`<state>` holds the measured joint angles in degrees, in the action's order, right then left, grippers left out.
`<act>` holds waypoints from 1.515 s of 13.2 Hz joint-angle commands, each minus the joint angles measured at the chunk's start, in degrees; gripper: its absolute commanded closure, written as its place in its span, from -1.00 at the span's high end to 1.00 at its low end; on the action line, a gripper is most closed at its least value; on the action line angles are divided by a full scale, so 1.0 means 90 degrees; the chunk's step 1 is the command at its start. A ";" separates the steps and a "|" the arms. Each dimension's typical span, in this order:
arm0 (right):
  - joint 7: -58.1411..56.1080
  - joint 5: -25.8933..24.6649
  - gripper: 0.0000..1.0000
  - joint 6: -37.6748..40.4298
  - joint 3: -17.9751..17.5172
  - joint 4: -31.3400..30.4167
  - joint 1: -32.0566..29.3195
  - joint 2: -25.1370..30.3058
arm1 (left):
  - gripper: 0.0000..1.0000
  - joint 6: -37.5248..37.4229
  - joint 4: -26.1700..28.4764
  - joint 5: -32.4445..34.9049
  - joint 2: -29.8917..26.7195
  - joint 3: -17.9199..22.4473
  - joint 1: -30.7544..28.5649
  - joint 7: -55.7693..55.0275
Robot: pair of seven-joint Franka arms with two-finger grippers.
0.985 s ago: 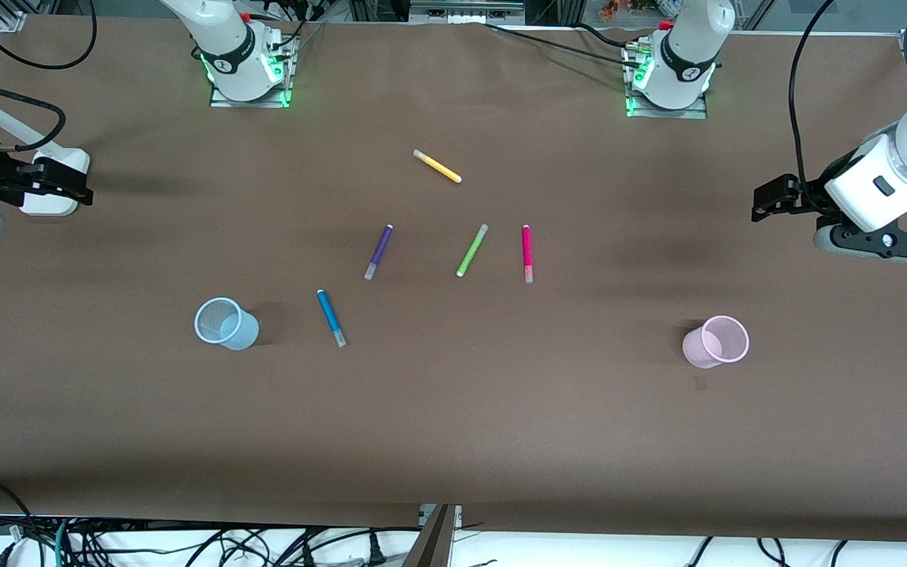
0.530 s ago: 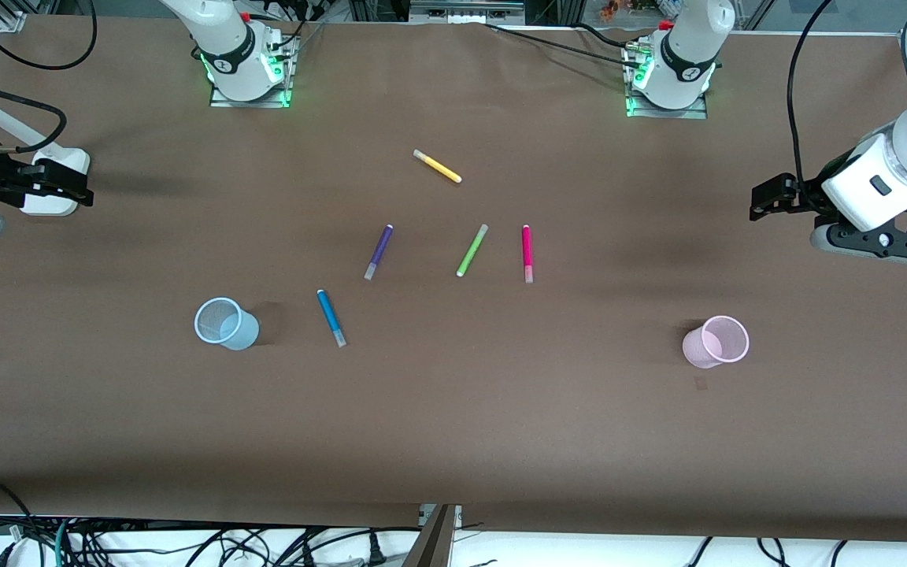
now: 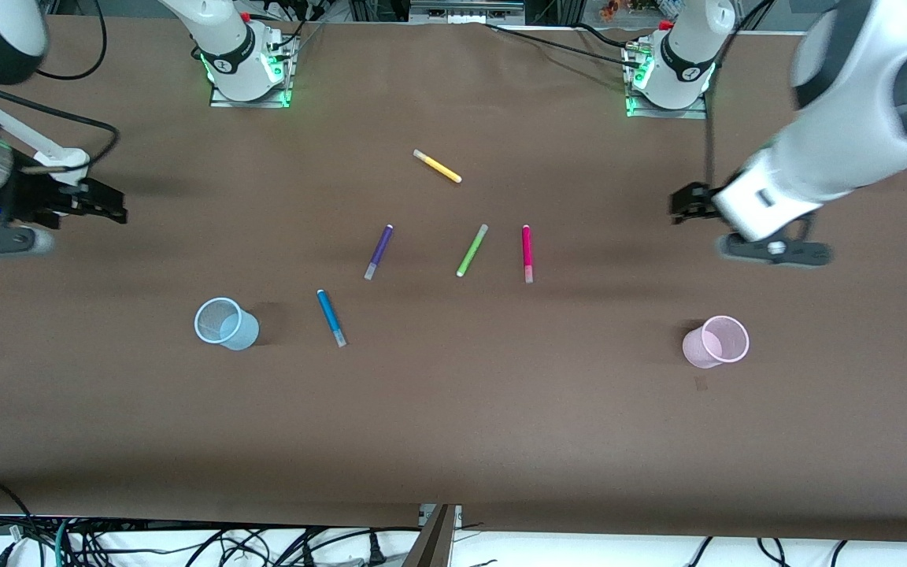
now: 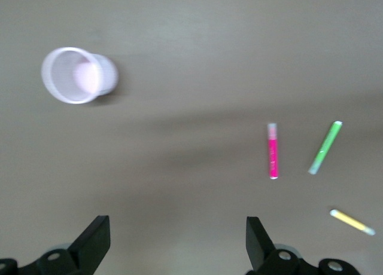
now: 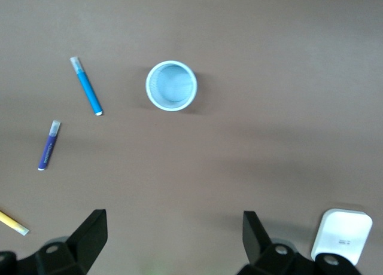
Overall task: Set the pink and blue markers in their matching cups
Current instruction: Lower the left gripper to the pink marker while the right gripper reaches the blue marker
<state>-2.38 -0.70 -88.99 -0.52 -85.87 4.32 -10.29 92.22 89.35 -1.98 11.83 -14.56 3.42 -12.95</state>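
Both arms have swung inward from the table ends within the last second, opening the approach. The left gripper (image 3: 678, 209), jaws wide and empty, hovers over bare table; the pink marker (image 3: 527, 253) lies at its 9 o'clock, the pink cup (image 3: 715, 342) toward 5. The right gripper (image 3: 113, 211), equally spread and empty, has the blue marker (image 3: 331, 317) and blue cup (image 3: 225, 324) toward 4 o'clock.

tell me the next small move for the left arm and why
Probably carry the open left gripper on over the magenta-pink felt-tip marker and lower onto it: the marker lies flat on the table, ungrasped, apart from the upright pale pink translucent cup.
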 commanded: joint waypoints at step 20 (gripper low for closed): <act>0.0020 0.0000 1.00 -0.4261 -0.0001 0.0049 0.1746 -0.3455 | 1.00 0.5417 0.2513 0.0073 0.2484 -0.0140 0.1769 -0.2331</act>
<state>-2.21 -0.67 -125.52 -0.74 -86.18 19.11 -39.62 138.72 110.63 -1.97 33.84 -16.59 18.25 -33.11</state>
